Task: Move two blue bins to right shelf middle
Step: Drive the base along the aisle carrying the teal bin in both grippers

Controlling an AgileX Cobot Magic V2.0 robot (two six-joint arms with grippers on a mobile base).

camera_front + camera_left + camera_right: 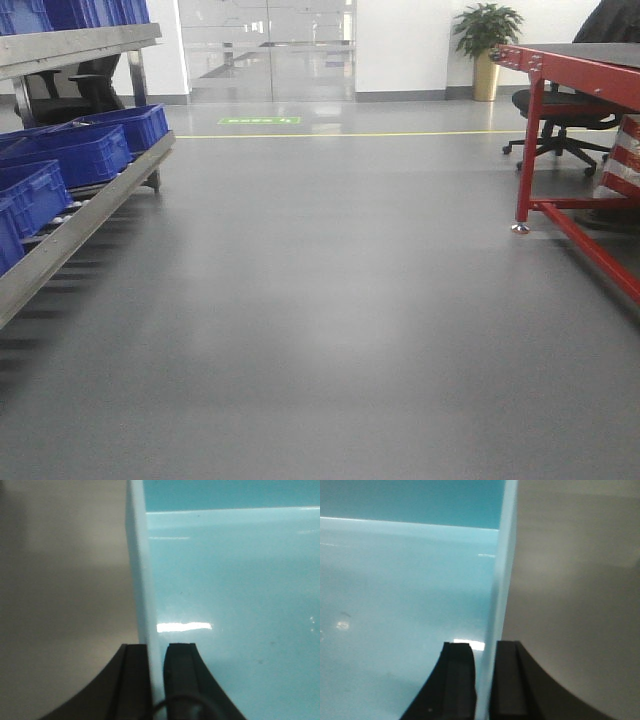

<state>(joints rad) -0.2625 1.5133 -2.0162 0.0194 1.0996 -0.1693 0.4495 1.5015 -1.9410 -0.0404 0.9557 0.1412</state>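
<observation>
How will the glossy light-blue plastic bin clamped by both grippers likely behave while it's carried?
Probably slippery: the glossy light-blue plastic bin shows glare. The left gripper and right gripper each pinch only a thin wall, so it may flex or slide. Its visible inside is bare, so likely light.

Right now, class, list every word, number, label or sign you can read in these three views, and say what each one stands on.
green floor sign: it carries marks, but they are too small and blurred to read.
blue bins at left: no label shows.
bin wall in both wrist views: plain, no text.
Nothing in any view can be read.
</observation>
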